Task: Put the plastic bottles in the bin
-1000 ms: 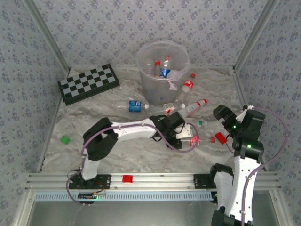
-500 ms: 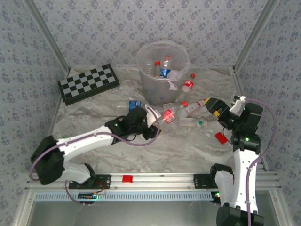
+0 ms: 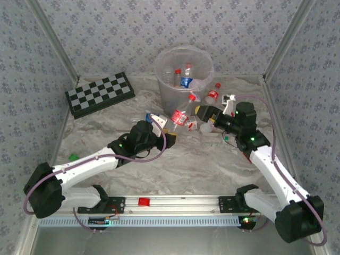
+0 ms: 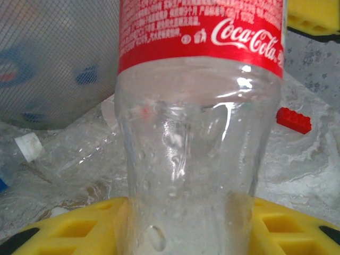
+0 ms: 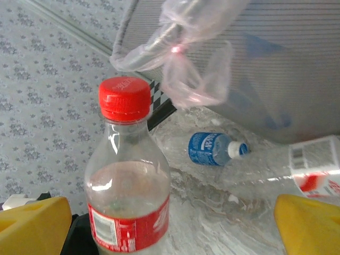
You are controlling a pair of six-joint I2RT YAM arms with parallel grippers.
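Note:
My left gripper [image 3: 169, 125] is shut on a clear plastic bottle [image 3: 181, 113] with a red label, held tilted just in front of the bin [image 3: 183, 79]. In the left wrist view the bottle [image 4: 196, 133] stands between the yellow pads [image 4: 74, 228]. My right gripper [image 3: 204, 115] is open just right of that bottle; its wrist view shows the red-capped bottle [image 5: 126, 180] ahead, nearer the left finger [image 5: 32, 223]. A blue-labelled bottle [image 5: 212, 149] lies on the table. A red-labelled bottle [image 3: 211, 96] rests by the bin. Two or three bottles [image 3: 186, 77] sit in the bin.
A chessboard [image 3: 100, 94] lies at the back left. A green block [image 3: 73, 156] is at the left, a green cap [image 3: 226, 138] by the right arm. A red brick [image 4: 293, 119] lies on the cloth. A knotted liner end [image 5: 191, 79] hangs off the bin.
My left gripper has carried the red-labelled bottle from mid-table back and up to the bin's front. My right arm has swung left from the right edge to beside that bottle.

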